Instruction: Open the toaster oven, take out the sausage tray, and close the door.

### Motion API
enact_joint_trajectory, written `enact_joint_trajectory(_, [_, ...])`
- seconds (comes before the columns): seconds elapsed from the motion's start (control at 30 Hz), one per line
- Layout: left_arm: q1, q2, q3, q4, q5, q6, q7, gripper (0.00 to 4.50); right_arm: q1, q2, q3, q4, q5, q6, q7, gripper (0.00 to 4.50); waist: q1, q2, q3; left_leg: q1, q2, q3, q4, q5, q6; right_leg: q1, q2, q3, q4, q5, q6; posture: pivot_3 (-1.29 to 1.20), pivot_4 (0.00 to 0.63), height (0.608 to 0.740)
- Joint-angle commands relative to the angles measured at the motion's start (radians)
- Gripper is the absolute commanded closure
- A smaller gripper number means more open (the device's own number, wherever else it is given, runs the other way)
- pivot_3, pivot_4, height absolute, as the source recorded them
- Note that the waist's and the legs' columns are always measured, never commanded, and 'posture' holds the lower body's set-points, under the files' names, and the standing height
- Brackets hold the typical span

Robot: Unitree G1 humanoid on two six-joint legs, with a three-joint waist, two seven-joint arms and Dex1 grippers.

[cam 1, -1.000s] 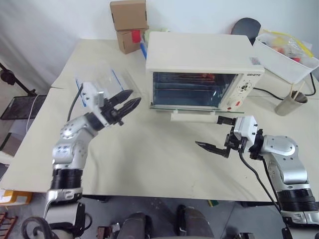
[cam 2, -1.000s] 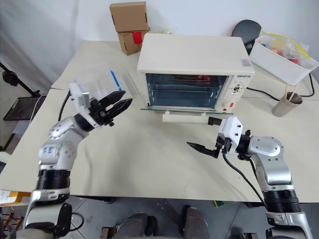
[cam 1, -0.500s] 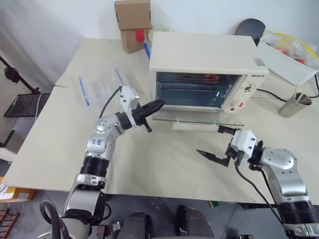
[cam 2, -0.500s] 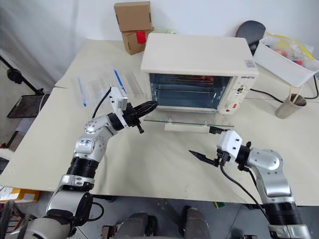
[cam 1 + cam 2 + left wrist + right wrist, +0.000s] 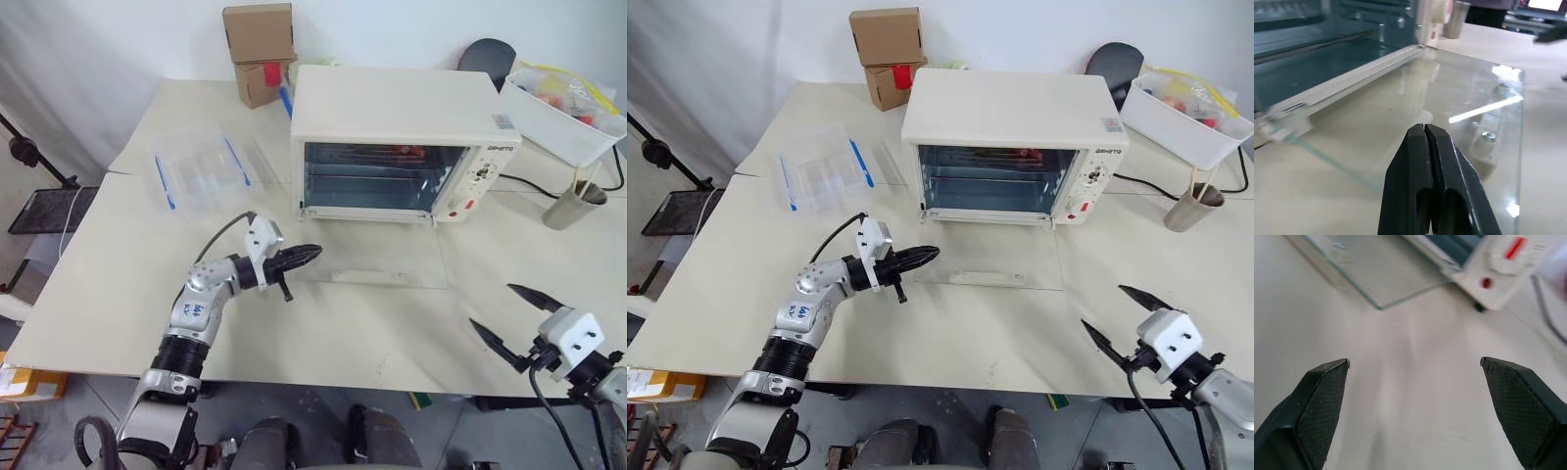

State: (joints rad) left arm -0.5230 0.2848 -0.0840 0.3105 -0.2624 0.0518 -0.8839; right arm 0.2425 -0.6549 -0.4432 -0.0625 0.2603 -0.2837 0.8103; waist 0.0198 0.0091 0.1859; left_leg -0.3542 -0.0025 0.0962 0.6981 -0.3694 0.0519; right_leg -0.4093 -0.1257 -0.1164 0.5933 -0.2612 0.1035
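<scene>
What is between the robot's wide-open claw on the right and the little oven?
Mostly bare table, in the head views. The right gripper hangs apart near the table's front edge; the toaster oven stands behind, its glass door folded down flat.

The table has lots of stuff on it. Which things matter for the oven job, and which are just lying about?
For the job:
- toaster oven
- door, folded down flat
- sausage tray, inside

Lying about:
- cardboard boxes
- clear plastic container
- white bin
- cup
</scene>
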Motion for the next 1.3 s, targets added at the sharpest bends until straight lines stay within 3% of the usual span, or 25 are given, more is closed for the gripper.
enact_joint_trajectory(0.03, [0.039,0.003,-0.007,-0.049,0.016,0.0,0.019,4.47,-0.079,-0.036,-0.016,-0.036,-0.021,-0.009,-0.05,0.0,-0.004,0.0,0.0,0.0,0.0,0.0,0.0,0.0,0.0,0.0,-0.001,0.0,0.0,0.0,0.0,0.0,0.15,0.74])
enact_joint_trajectory(0.1, [0.084,0.013,0.005,-0.1,0.004,0.007,0.027,4.47,-0.176,-0.033,0.05,-0.088,-0.123,0.067,-0.143,0.0,-0.009,0.001,0.0,0.001,0.0,0.0,0.0,0.0,0.0,0.0,-0.002,0.0,0.001,0.0,-0.001,0.0,0.15,0.74])
enact_joint_trajectory(0.2, [0.14,0.024,0.038,-0.183,-0.029,0.028,0.046,3.92,-0.291,-0.019,0.179,-0.156,-0.181,0.184,-0.165,0.0,-0.019,0.001,-0.001,0.001,0.0,0.0,0.0,0.0,0.0,-0.001,-0.004,0.0,0.002,0.0,-0.001,0.0,0.15,0.74])
enact_joint_trajectory(0.3, [0.197,0.037,0.083,-0.279,-0.059,0.035,0.074,3.02,-0.408,0.014,0.315,-0.175,-0.25,0.245,-0.185,0.0,-0.021,0.001,-0.001,0.0,0.0,-0.001,0.0,0.0,0.0,-0.002,-0.004,-0.001,0.003,-0.001,-0.002,0.0,0.15,0.74])
enact_joint_trajectory(0.43, [0.295,0.062,0.192,-0.443,-0.121,0.056,0.141,1.76,-0.648,0.099,0.52,-0.063,-0.499,0.235,-0.305,0.0,-0.028,0.001,0.0,-0.002,-0.001,-0.001,0.001,0.0,0.0,-0.003,-0.005,-0.001,0.003,-0.001,-0.001,0.0,0.15,0.74])
enact_joint_trajectory(0.63, [0.412,0.091,0.267,-0.608,-0.159,0.117,0.221,0.02,-0.909,0.16,0.66,0.231,-0.72,0.143,-0.493,0.0,-0.028,0.001,0.0,-0.002,-0.002,-0.004,0.0,0.0,0.0,-0.003,-0.006,-0.003,0.003,-0.001,-0.001,0.0,0.15,0.74])
enact_joint_trajectory(1.0, [0.437,0.085,0.223,-0.664,-0.165,0.153,0.268,0.02,-1.25,0.253,0.787,0.773,-0.871,0.012,-0.738,0.0,-0.051,0.001,0.0,-0.004,-0.002,-0.004,0.0,0.0,0.0,-0.003,-0.003,-0.005,0.002,-0.001,-0.001,0.0,0.15,0.74])
enact_joint_trajectory(1.1, [0.372,0.082,0.199,-0.609,-0.16,0.15,0.264,0.0,-1.289,0.265,0.809,0.844,-0.88,-0.031,-0.76,0.62,-0.05,0.001,0.0,-0.004,-0.001,-0.004,-0.001,0.0,0.0,-0.003,-0.002,-0.006,0.002,-0.001,-0.001,0.0,0.15,0.74])
enact_joint_trajectory(1.3, [0.182,0.072,0.142,-0.434,-0.136,0.105,0.207,0.0,-1.337,0.285,0.829,0.935,-0.898,-0.046,-0.815,2.57,-0.05,0.001,0.0,-0.005,-0.001,-0.004,-0.001,0.001,0.0,-0.003,0.002,-0.006,0.002,-0.001,-0.001,0.0,0.15,0.74])
